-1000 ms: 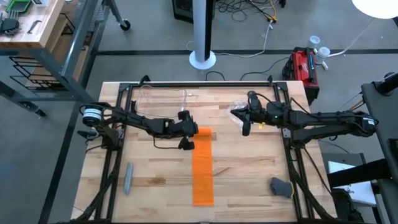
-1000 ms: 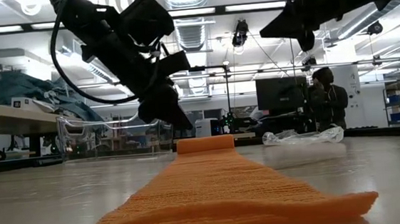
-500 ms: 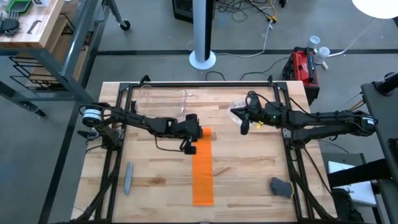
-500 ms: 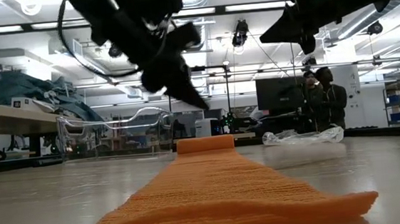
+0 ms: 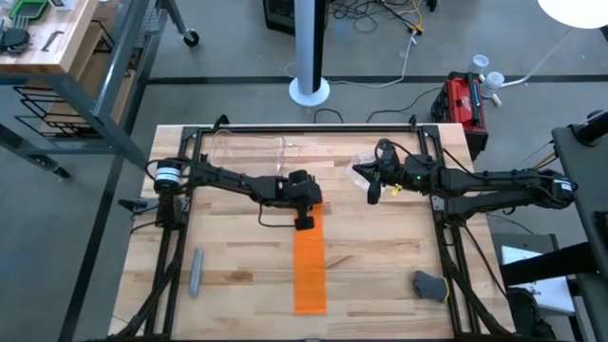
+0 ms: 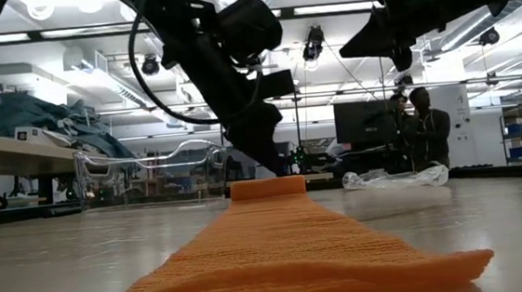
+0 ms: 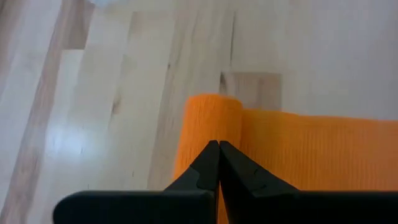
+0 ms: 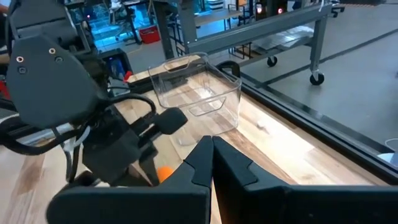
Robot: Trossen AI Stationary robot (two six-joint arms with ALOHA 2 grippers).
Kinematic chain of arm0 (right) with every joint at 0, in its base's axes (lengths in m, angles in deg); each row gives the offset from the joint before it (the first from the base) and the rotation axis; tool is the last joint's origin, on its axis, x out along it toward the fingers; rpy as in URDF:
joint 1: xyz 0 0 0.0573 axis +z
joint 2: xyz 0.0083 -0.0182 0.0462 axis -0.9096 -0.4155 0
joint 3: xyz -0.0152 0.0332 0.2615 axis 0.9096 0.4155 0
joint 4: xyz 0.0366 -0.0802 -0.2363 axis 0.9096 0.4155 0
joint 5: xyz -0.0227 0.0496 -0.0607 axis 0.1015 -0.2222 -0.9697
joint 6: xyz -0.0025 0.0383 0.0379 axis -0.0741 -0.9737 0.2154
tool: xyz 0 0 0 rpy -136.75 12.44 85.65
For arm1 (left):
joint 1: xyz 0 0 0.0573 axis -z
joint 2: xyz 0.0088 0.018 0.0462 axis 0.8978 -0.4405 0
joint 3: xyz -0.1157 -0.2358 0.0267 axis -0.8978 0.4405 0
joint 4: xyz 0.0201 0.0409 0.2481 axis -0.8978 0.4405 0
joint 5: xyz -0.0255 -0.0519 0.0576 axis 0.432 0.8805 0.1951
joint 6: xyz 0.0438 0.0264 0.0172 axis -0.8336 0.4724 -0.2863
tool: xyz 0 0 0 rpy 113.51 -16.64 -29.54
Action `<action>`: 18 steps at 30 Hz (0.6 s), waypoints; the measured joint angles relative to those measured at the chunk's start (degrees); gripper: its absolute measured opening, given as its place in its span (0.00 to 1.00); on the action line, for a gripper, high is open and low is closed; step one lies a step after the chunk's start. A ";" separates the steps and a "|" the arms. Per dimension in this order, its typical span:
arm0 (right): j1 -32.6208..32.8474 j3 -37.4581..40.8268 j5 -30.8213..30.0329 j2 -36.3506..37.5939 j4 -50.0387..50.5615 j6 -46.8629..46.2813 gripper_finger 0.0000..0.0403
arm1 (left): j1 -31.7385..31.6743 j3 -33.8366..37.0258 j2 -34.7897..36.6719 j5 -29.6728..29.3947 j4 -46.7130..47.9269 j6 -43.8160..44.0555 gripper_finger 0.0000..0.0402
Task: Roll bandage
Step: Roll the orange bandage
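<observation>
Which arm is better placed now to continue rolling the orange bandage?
Left. Its tool is shut right over the rolled end of the bandage. The right tool hangs off to the side, above the table.

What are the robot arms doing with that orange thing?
The robot is rolling up an orange bandage that lies stretched out flat on the wooden table. The far end already has a small roll started. The left gripper, fingers pressed together, is right over that rolled end. The right gripper, also shut, waits up in the air off to the side, holding nothing. Most of the bandage is not rolled yet.
</observation>
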 joint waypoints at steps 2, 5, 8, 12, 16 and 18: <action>0.00 0.00 0.04 0.00 0.11 -0.04 0.00 | 0.00 -0.32 -0.36 -0.11 0.59 -0.02 0.00; -0.02 0.00 0.02 0.00 1.06 -0.39 0.00 | 0.03 -0.40 -0.20 -0.14 0.83 -0.41 0.00; -0.02 0.00 0.02 0.00 1.34 -0.45 0.00 | 0.13 0.07 1.74 -1.43 0.71 -0.46 0.00; -0.02 0.00 0.07 0.00 1.29 -0.85 0.00 | 0.09 1.30 2.41 -4.62 1.19 -0.62 0.00; -0.02 0.00 0.17 0.02 1.18 -0.83 0.00 | 0.01 2.86 2.06 -4.68 0.34 -0.68 0.00; -0.02 0.00 0.21 0.02 1.02 -0.83 0.00 | -0.02 3.74 1.97 -4.42 0.47 -0.68 0.00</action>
